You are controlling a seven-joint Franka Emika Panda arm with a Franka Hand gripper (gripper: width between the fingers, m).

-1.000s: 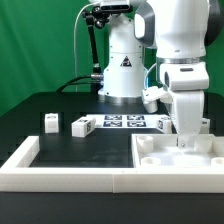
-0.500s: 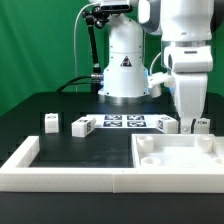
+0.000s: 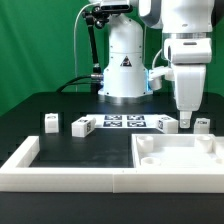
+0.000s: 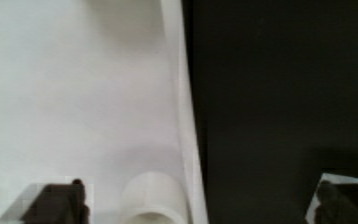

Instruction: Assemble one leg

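Four small white legs with black-and-white tags stand on the black table in the exterior view: two on its left [image 3: 50, 122] [image 3: 82, 125] and two on its right [image 3: 166, 123] [image 3: 203, 123]. The large flat white panel [image 3: 180, 152] with corner sockets lies at the front right. My gripper [image 3: 185, 117] hangs above the panel's far edge, between the two right-hand legs, open and empty. In the wrist view my fingertips [image 4: 51, 202] stand wide apart over the panel's edge [image 4: 87, 110], with a raised round socket [image 4: 153, 198] between them.
The marker board [image 3: 125, 122] lies flat in the middle of the table, in front of the robot base [image 3: 122, 70]. A low white L-shaped frame [image 3: 22, 160] runs along the front and the exterior view's left side.
My gripper has risen from just above the panel's far edge to a higher position. The legs and the panel have not moved.
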